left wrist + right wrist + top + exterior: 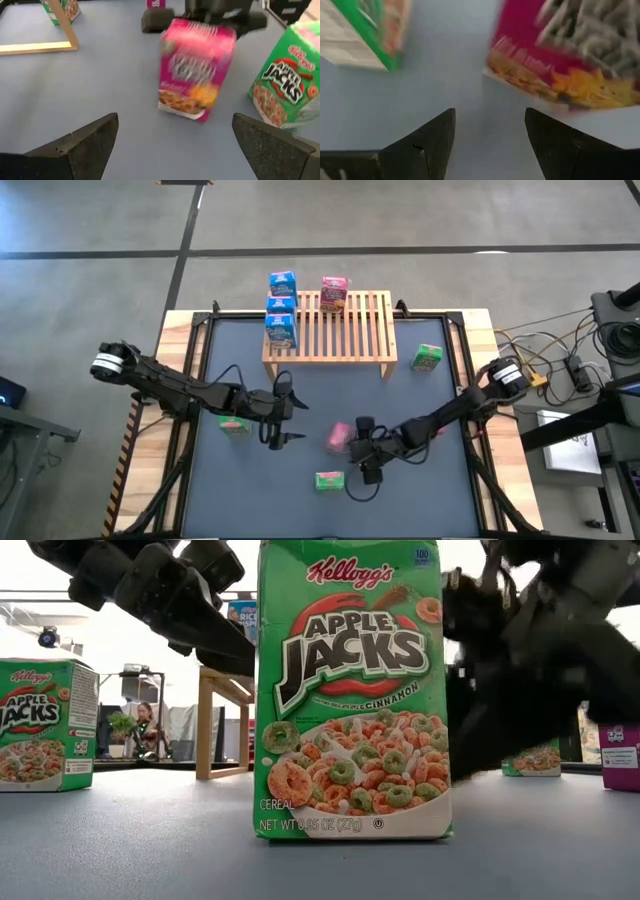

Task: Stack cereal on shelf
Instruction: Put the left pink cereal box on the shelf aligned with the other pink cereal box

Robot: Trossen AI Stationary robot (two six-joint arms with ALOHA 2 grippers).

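The light-wood shelf stands at the table's far middle. Three blue cereal boxes and a pink one stand on its slats. A second pink box stands tilted on the table near the middle. My right gripper is open just to the right of it, with nothing between its fingers. My left gripper is open to the box's left, clear of it. Green boxes stand on the table near the front, under the left arm and right of the shelf. My right gripper comes at the tilted pink box's top part slanting down from the table's right. Whether a finger touches the box I cannot tell.
In the low view the front green box fills the middle. A pink box stands at the right there. The shelf's right half has bare slats. Cables and gear lie beyond the table's right edge.
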